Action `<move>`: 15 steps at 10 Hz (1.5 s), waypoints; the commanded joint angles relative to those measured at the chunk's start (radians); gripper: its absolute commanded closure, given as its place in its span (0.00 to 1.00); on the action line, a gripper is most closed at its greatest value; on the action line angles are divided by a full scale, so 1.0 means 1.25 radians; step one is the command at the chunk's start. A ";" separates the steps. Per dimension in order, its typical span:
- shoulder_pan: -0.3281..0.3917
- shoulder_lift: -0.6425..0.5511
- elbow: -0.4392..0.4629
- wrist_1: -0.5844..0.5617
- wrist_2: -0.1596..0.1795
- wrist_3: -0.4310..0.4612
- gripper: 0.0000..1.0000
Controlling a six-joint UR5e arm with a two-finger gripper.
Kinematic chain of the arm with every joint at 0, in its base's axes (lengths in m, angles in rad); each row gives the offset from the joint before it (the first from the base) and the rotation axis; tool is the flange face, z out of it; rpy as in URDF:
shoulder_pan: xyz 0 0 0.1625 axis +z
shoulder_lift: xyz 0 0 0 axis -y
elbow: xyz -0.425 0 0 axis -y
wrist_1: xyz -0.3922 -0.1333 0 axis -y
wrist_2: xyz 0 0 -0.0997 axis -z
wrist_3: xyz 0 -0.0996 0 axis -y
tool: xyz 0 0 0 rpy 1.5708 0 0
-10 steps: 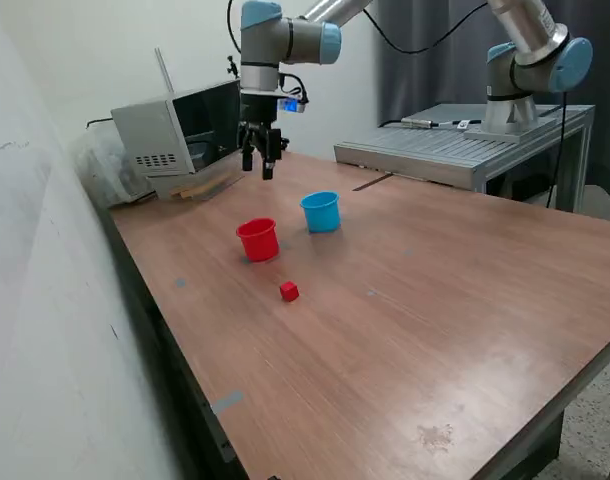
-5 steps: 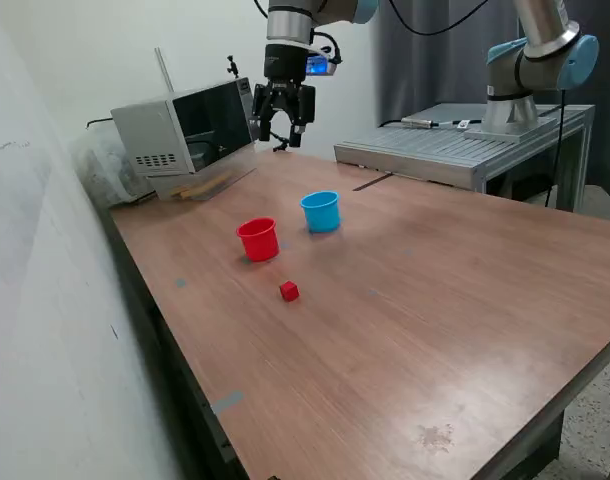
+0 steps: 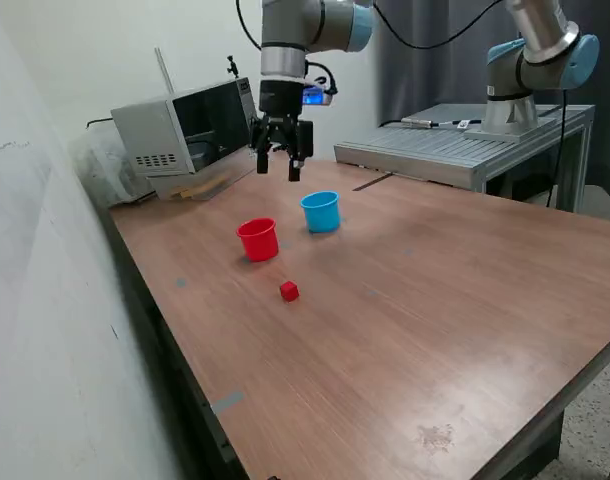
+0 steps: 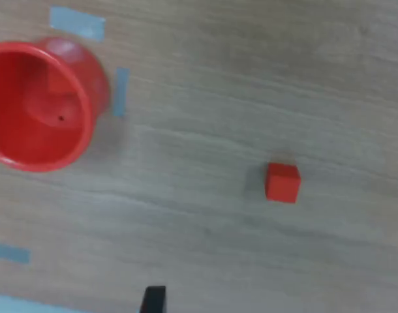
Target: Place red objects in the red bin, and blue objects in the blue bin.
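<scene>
Your gripper [image 3: 280, 168] hangs above the desk [image 3: 465, 300] in front of the red cup [image 3: 257, 240] and blue cup [image 3: 321, 212], fingers spread and empty; one red cube [image 3: 289, 291] lies loose.

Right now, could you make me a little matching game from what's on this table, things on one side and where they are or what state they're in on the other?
Things:
1. red cup
2. light blue cup
3. red cube
4. claw

Places or states:
A. lies loose on the table, nearest the camera of the four in the exterior view
B. hangs open in the air above the table
C. stands upright, on the exterior view's left of the other cup
D. stands upright, on the exterior view's right of the other cup

Pairs: 1-C, 2-D, 3-A, 4-B
</scene>
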 commanded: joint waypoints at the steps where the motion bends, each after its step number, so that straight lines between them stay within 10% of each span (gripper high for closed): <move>1: 0.015 0.101 -0.058 -0.004 0.000 0.001 0.00; 14: 0.044 0.282 -0.181 -0.022 0.000 0.034 0.00; 15: 0.044 0.283 -0.181 -0.023 0.000 0.034 1.00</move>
